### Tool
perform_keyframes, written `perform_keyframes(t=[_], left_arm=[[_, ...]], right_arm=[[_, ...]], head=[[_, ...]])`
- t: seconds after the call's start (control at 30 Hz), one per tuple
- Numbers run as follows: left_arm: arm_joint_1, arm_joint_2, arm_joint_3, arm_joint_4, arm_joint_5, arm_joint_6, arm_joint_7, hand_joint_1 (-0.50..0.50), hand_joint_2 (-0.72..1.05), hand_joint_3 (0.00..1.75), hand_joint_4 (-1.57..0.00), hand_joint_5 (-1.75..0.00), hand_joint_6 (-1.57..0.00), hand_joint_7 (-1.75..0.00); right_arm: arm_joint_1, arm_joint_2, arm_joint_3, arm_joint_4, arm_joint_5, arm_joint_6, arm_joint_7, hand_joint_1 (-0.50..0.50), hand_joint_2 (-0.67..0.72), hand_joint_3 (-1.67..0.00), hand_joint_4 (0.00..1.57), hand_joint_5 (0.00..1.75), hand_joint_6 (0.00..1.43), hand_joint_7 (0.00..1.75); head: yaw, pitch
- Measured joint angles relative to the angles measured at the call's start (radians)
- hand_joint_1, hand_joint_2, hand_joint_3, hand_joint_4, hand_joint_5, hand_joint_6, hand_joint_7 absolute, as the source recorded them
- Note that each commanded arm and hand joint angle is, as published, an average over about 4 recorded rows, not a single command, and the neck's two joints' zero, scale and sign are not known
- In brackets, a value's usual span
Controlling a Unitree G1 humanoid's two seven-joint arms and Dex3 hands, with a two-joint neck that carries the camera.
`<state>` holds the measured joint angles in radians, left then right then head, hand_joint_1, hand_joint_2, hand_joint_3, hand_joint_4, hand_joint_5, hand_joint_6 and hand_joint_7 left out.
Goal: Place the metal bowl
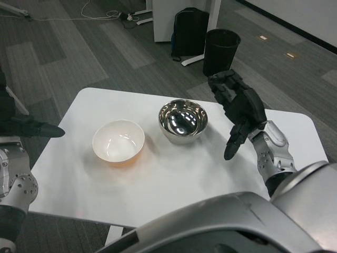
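Shiny round metal bowl [182, 120] sits upright on table; right hand [238, 108] beside it, fingers spread, empty. Risk: a stray finger could knock bowl into orange-and-white bowl [118, 142].

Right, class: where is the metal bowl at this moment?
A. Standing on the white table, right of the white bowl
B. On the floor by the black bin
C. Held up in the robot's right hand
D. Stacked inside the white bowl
A: the metal bowl stands on the white table beside the white bowl, and the right hand is open next to it, not holding it.
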<state>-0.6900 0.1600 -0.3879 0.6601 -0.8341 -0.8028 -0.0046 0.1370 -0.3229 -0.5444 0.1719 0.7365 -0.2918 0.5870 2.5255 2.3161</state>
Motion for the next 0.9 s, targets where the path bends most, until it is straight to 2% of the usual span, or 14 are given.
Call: perform_keyframes(t=[0.13,0.2,0.3,0.4,0.47,0.53,0.67,0.8,0.9], left_arm=[[0.000,0.000,0.000,0.000,0.000,0.000,0.000,-0.50,-0.64,0.00,-0.22,-0.10,-0.10,-0.35],[0.000,0.000,0.000,0.000,0.000,0.000,0.000,-0.50,-0.64,0.00,-0.22,-0.10,-0.10,-0.35],[0.000,0.000,0.000,0.000,0.000,0.000,0.000,-0.50,-0.64,0.00,-0.22,-0.10,-0.10,-0.35],[0.000,0.000,0.002,0.000,0.000,0.000,0.000,-0.50,-0.64,0.00,-0.22,-0.10,-0.10,-0.35],[0.000,0.000,0.005,0.000,0.001,0.000,0.000,-0.50,-0.64,0.04,-0.22,-0.10,-0.10,-0.35],[0.000,0.000,0.009,0.000,0.001,0.000,0.000,-0.50,-0.64,0.07,-0.22,-0.10,-0.10,-0.35],[0.000,0.000,0.019,0.000,0.001,-0.001,0.000,-0.50,-0.64,0.02,-0.22,-0.10,-0.10,-0.35],[0.000,0.000,0.024,-0.001,0.001,-0.002,0.000,-0.50,-0.64,0.02,-0.22,-0.10,-0.10,-0.35],[0.000,-0.001,0.027,-0.001,0.002,-0.003,0.000,-0.50,-0.64,0.04,-0.22,-0.10,-0.10,-0.35]], right_arm=[[-0.016,-0.005,-0.013,0.016,0.089,-0.106,-0.058,-0.46,0.60,0.00,0.00,0.00,0.00,1.29],[-0.027,-0.009,-0.036,0.016,0.109,-0.154,-0.094,-0.46,0.60,0.00,0.00,0.00,0.00,1.22],[-0.039,-0.016,-0.060,-0.014,0.122,-0.234,-0.164,-0.46,0.57,0.00,0.00,0.00,0.00,1.20],[-0.053,-0.023,-0.070,-0.064,0.128,-0.297,-0.228,-0.46,0.53,0.00,0.00,0.00,0.00,1.22],[-0.061,-0.034,-0.079,-0.087,0.126,-0.314,-0.248,-0.46,0.53,0.00,0.00,0.00,0.00,1.33],[-0.065,-0.044,-0.095,-0.096,0.104,-0.319,-0.256,-0.46,0.53,0.00,0.00,0.00,0.00,1.40],[-0.068,-0.046,-0.134,-0.111,0.048,-0.302,-0.256,-0.46,0.53,0.00,0.00,0.00,0.00,1.40],[-0.080,-0.055,-0.167,-0.157,0.005,-0.162,-0.169,-0.46,0.53,0.00,0.00,0.00,0.00,1.40],[-0.088,-0.060,-0.170,-0.172,-0.017,-0.122,-0.134,-0.46,0.53,0.00,0.00,0.00,0.00,1.40]], head=[[-0.054,0.093],[-0.084,0.149],[-0.108,0.215],[-0.096,0.251],[-0.076,0.260],[-0.054,0.262],[-0.026,0.252],[-0.011,0.238],[-0.007,0.234]])
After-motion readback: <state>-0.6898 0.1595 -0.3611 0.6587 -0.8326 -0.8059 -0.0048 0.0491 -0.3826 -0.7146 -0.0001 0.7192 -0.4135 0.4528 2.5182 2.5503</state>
